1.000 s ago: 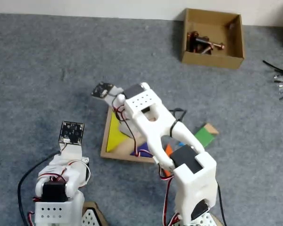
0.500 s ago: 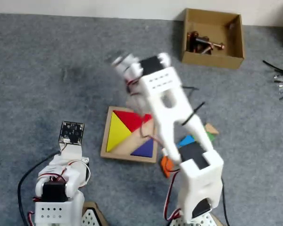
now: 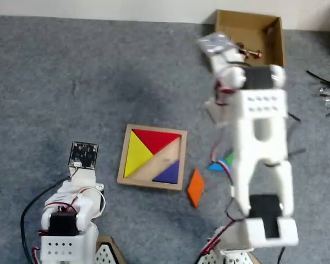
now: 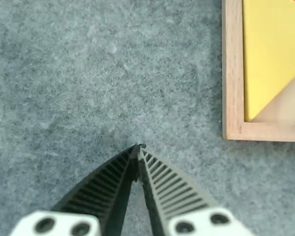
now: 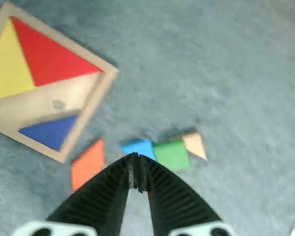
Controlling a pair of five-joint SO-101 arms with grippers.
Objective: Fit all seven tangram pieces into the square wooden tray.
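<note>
The square wooden tray [image 3: 121,159] lies mid-table with a yellow triangle [image 3: 135,154], a red triangle [image 3: 155,139] and a blue triangle [image 3: 169,174] in it; bare wood shows between them. An orange piece [image 3: 196,187] lies just outside its near right corner. A small blue piece [image 3: 215,165] and a green piece [image 3: 229,160] peek out beside the right arm. In the right wrist view my right gripper [image 5: 136,158] hangs shut and empty high above the blue piece [image 5: 137,147], green piece [image 5: 172,153] and a tan triangle [image 5: 194,143]. My left gripper [image 4: 137,147] is shut, low over the carpet beside the tray's rim [image 4: 232,73].
A cardboard box [image 3: 274,52] with copper-coloured parts stands at the far right, close to the raised right arm's wrist [image 3: 217,44]. Cables [image 3: 327,91] lie at the right edge. Grey carpet stretches open to the left of the tray.
The right arm has swung up from over the tray and away to the right, toward the cardboard box, uncovering the tray and the orange piece. The left arm has kept still.
</note>
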